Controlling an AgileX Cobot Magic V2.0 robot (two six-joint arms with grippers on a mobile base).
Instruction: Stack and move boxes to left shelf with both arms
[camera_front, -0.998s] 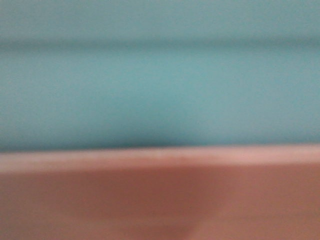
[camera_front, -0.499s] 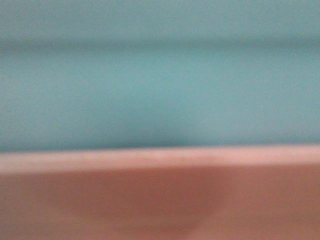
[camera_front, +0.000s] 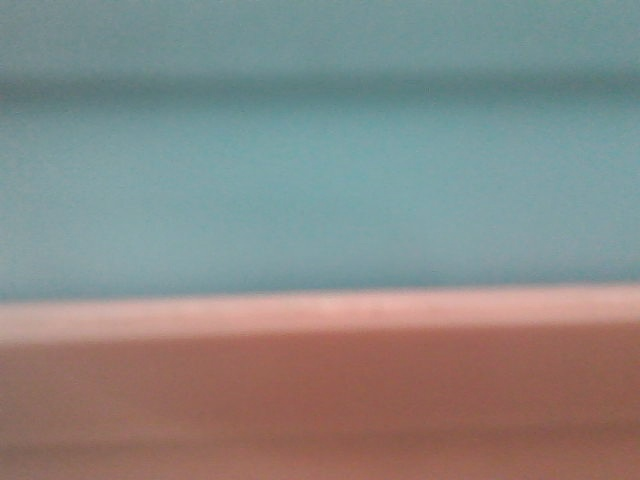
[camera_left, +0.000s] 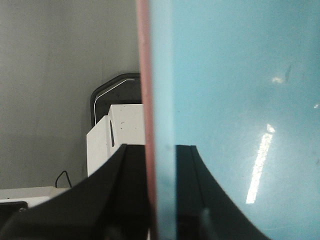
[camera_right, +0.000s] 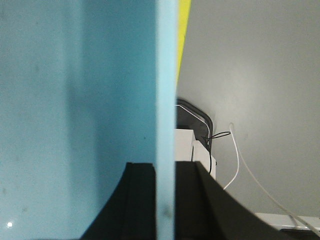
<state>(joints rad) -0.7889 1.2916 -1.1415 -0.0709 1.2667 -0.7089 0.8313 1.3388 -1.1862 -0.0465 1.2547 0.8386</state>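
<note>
The boxes fill the front view as a blur: the light blue box (camera_front: 320, 180) sits inside the salmon pink box (camera_front: 320, 400), whose rim crosses below it. In the left wrist view my left gripper (camera_left: 161, 200) is shut on the doubled wall, one finger outside the pink box (camera_left: 144, 75) and one inside the blue box (camera_left: 240, 100). In the right wrist view my right gripper (camera_right: 165, 200) is shut on the blue box's (camera_right: 75, 100) opposite wall. The left shelf is out of view.
A white boxy unit (camera_left: 117, 135) with a dark rounded pad (camera_left: 115, 92) behind it lies beyond the left fingers, on a grey surface (camera_left: 50, 75). The right wrist view shows a yellow strip (camera_right: 184, 30) and a white cable (camera_right: 245, 170).
The stacked boxes stay almost where they were in the front view. A dark patch low on the blue wall has faded away.
</note>
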